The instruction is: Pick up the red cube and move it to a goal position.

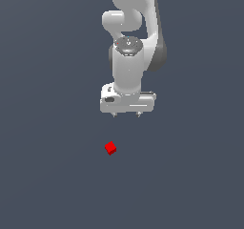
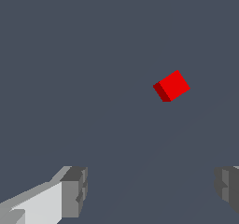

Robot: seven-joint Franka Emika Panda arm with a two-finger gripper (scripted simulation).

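Currently the gripper (image 1: pixel 127 114) hangs above the worktop (image 1: pixel 47 175), jaws spread and empty for the approach. The cube (image 1: pixel 110 148) lies apart, near the worktop's middle, ungrasped.

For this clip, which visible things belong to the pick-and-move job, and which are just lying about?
Part of the job:
- red cube, resting alone on the grey surface, apart from the gripper
- gripper, open and holding nothing; its fingers are spread wide in the wrist view

Just lying about:
- nothing else shows; only the plain grey surface. No goal marker is visible.
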